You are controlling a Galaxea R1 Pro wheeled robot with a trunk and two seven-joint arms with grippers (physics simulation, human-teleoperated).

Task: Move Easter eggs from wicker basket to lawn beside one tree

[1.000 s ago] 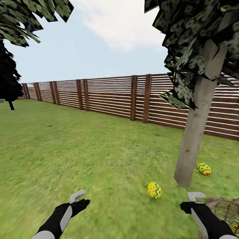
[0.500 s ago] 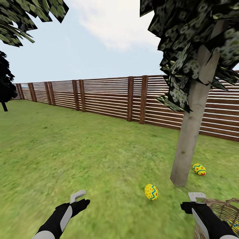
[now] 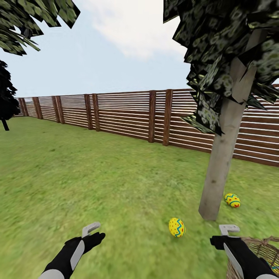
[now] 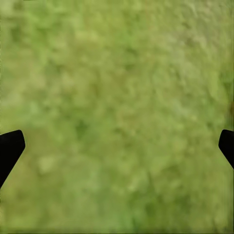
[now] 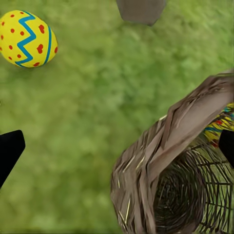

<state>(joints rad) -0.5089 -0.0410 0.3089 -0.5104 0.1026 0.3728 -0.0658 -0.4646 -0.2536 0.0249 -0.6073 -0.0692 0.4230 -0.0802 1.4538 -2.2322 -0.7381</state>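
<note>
Two yellow Easter eggs lie on the lawn [image 3: 97, 178] by the tree [image 3: 220, 162]: one [image 3: 177, 227] in front of the trunk to its left, one [image 3: 232, 200] just right of its base. The nearer egg [image 5: 28, 38] and the trunk's foot [image 5: 141, 9] also show in the right wrist view. The wicker basket [image 3: 260, 248] stands at the lower right; through its weave [image 5: 161, 161] a third egg [image 5: 222, 126] shows inside. My right gripper [image 3: 229, 231] hangs open over the basket's near rim, holding nothing. My left gripper [image 3: 91, 228] is open above bare grass [image 4: 117, 97].
A dark brown slat fence [image 3: 128, 116] runs across behind the tree. A black columnar tree [image 3: 6, 100] stands far left, and another crown [image 3: 31, 19] overhangs the upper left. Open grass stretches left of the trunk.
The whole view has shifted a little, bringing more of the basket into the lower right corner. Both arms keep the same pose and the two eggs lie where they were.
</note>
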